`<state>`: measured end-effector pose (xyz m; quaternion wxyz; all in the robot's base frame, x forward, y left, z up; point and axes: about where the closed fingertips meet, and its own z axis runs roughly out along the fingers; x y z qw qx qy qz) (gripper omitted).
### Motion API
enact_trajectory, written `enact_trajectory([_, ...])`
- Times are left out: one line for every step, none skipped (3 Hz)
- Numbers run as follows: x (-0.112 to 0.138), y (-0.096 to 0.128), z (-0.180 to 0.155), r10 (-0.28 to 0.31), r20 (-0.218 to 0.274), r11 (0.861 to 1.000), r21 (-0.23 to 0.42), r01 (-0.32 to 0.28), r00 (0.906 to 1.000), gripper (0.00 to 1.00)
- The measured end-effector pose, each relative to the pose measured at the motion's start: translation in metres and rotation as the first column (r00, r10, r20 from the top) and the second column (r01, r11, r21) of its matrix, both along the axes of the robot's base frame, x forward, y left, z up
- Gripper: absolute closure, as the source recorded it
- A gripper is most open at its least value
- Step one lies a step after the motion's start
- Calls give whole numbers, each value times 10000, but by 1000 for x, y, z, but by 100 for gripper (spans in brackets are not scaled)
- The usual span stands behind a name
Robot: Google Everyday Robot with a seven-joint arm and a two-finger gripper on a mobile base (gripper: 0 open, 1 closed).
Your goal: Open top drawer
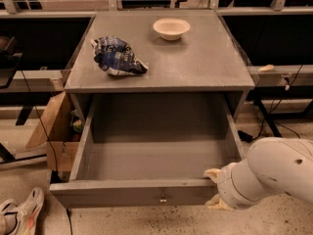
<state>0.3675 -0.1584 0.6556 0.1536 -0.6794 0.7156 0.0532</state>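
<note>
The top drawer (132,194) of the grey cabinet stands pulled far out. Its deep grey box shows no contents, and a small brass knob (163,198) sits at the centre of the front panel. My gripper (213,190) is at the right end of the front panel, on the end of the white arm (274,173) that comes in from the lower right. One cream fingertip (212,173) rests at the panel's top edge, and the other one (215,205) is below it near the floor. The fingers are apart.
On the cabinet top (205,67) lie a crumpled blue bag (119,57) and a cream bowl (171,28). A cardboard box (56,131) stands on the floor at the left, with a shoe (19,214) near it. Cables and a table leg (266,119) are at the right.
</note>
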Motion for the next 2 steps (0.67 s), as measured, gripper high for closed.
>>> enact_trajectory([0,0,8,0,0,10000,0,0,10000,87])
enact_trajectory([0,0,11,2,-2,10000,0,-2,10000,100])
